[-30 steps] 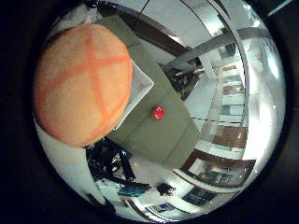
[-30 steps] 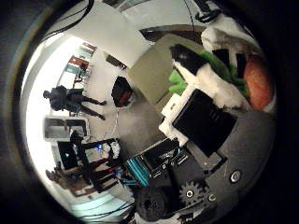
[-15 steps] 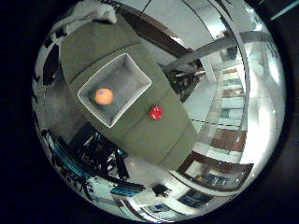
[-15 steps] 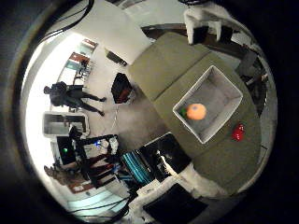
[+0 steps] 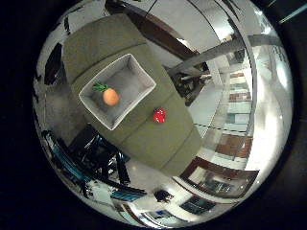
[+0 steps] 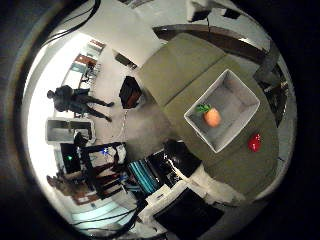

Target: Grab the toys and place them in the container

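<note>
A white square container (image 5: pixel 144 69) stands on an olive-green table (image 5: pixel 96 43), far below the palm. An orange toy with a green top (image 5: pixel 111 96) lies inside it. A small red toy (image 5: pixel 159 116) lies on the table just outside the container, near the table's long edge. The right thumb side palm view shows the same container (image 6: pixel 240 80), orange toy (image 6: pixel 212 116) and red toy (image 6: pixel 254 143). Nothing is between the fingers.
The table stands on a pale floor. A black case (image 6: pixel 130 94) sits on the floor beside it. Racks of equipment (image 6: pixel 80 160) stand further off. Dark frames (image 5: pixel 106 158) stand by the table's end.
One second ago the orange toy filled the little finger side view, close to the palm. It was let go and now lies in the container. The hand has stayed at about the same height above the table.
</note>
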{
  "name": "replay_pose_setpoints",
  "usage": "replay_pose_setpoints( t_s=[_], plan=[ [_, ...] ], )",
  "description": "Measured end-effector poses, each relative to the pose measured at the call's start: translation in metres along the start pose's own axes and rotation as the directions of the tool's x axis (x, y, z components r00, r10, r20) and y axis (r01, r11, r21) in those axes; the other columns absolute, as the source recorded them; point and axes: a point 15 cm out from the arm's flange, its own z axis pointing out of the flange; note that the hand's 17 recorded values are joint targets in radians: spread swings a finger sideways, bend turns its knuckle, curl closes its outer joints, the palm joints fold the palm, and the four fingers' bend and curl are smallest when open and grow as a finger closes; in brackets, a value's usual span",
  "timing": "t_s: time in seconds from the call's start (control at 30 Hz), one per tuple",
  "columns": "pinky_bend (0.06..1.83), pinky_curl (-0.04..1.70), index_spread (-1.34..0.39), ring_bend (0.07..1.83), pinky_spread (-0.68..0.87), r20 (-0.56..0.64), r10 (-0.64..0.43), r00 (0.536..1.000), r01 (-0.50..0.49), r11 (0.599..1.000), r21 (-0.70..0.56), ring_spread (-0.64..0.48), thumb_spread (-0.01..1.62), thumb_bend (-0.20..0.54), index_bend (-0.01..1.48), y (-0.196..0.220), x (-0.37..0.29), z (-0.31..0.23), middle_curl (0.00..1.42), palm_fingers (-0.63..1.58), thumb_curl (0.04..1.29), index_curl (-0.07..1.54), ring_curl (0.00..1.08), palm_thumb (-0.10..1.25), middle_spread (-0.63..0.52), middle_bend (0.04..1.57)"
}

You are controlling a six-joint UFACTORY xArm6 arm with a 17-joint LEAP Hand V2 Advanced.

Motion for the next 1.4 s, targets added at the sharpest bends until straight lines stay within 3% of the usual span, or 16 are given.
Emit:
replay_pose_setpoints(
  t_s=[0.27,0.63,0.87,1.4],
  plan=[
    [0.47,0.20,-0.42,0.33,0.37,-0.018,0.060,0.998,-0.060,0.998,-0.005,0.10,1.06,-0.025,0.18,0.022,0.055,0.000,0.32,0.24,0.30,0.35,0.23,0.54,-0.01,0.21],
    [0.48,0.14,-0.41,0.30,0.36,-0.064,0.233,0.970,-0.235,0.972,-0.029,0.10,1.07,-0.022,0.17,0.113,0.197,0.020,0.32,0.24,0.30,0.33,0.23,0.54,-0.01,0.19],
    [0.55,0.15,-0.39,0.29,0.31,-0.075,0.286,0.955,-0.290,0.956,-0.048,0.14,1.07,-0.023,0.15,0.157,0.255,0.078,0.31,0.05,0.30,0.28,0.24,0.54,0.02,0.19],
    [0.54,0.15,-0.38,0.28,0.26,-0.010,0.275,0.961,-0.273,0.948,-0.161,0.14,1.06,-0.025,0.16,0.199,0.262,0.219,0.33,0.00,0.29,0.28,0.26,0.51,0.03,0.20]
  ],
)
